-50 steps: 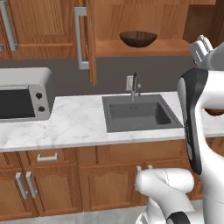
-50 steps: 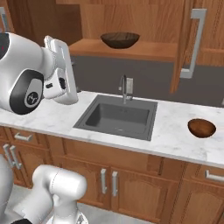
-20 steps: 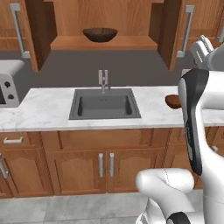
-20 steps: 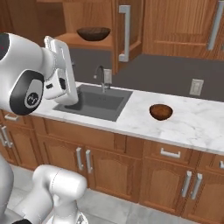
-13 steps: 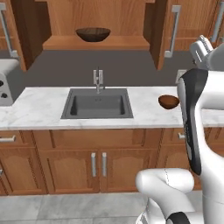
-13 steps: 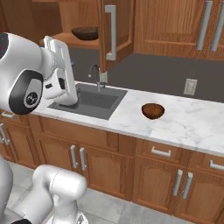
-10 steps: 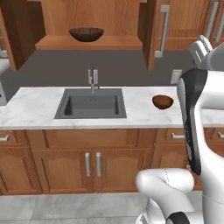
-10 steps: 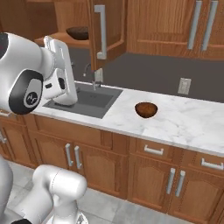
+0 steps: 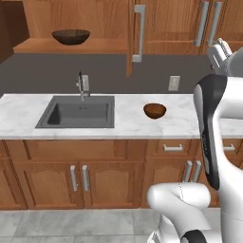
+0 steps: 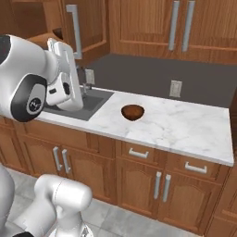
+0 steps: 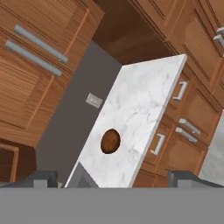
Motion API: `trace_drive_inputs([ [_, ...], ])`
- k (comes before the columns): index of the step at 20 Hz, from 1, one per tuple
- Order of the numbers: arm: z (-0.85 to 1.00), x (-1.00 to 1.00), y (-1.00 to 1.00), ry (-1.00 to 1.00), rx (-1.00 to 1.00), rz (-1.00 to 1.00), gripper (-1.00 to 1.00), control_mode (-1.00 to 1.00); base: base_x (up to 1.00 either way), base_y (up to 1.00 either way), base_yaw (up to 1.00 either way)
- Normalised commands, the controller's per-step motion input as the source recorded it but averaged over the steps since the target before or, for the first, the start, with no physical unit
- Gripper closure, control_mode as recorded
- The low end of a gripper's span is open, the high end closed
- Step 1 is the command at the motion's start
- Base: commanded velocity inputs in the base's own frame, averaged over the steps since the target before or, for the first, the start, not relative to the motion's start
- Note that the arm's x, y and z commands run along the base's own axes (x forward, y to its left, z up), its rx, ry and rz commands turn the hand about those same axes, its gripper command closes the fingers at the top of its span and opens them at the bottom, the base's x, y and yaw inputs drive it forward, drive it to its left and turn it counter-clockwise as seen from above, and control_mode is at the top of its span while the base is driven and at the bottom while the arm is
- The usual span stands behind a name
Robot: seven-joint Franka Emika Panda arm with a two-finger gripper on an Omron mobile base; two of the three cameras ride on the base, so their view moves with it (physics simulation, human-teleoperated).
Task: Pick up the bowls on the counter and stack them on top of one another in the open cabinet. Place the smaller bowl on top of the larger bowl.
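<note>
Bowls sit well apart. The small bowl (image 9: 154,110) (image 10: 133,111) (image 11: 110,141) rests upright on the counter (image 9: 133,121) (image 10: 185,129) (image 11: 140,109), right of the sink (image 9: 78,112) (image 10: 85,104) and near the counter's middle, with bare marble all round it. The large bowl (image 9: 70,36) stands on the shelf of the open cabinet (image 9: 76,46), up above the sink and faucet (image 9: 81,85). The cabinet's door (image 9: 136,33) (image 10: 85,28) hangs open, edge-on in the left base view, its grey bar handle (image 9: 139,33) (image 10: 74,30) facing out.

The arm (image 9: 213,128) (image 10: 32,83) rises high and folded back on itself, well short of the counter and touching nothing. In the hand view the scene is rolled, so the counter runs as a slanted white strip with the small bowl low on it; the two fingers (image 11: 37,178) show as dark tips at the lower corners, set wide apart and holding nothing, far from the bowl.

A wall outlet (image 9: 173,83) (image 10: 175,88) (image 11: 93,100) sits on the dark backsplash behind the small bowl. Base cabinets (image 9: 95,171) (image 10: 157,180) with grey pulls run under the counter.
</note>
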Motion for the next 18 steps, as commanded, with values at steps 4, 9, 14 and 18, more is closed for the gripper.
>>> trace_drive_inputs([
  [4,0.0,0.0,0.0,0.0,0.0,0.0,-1.0,1.0,0.15,-0.27,0.15],
  [9,0.0,0.0,0.0,0.0,0.0,0.0,-1.0,1.0,0.19,-0.27,0.14],
  [14,0.0,0.0,0.0,0.0,0.0,0.0,-1.0,1.0,0.26,-0.28,0.13],
  [18,0.0,0.0,0.0,0.0,0.0,0.0,-1.0,1.0,0.52,-0.35,0.04],
])
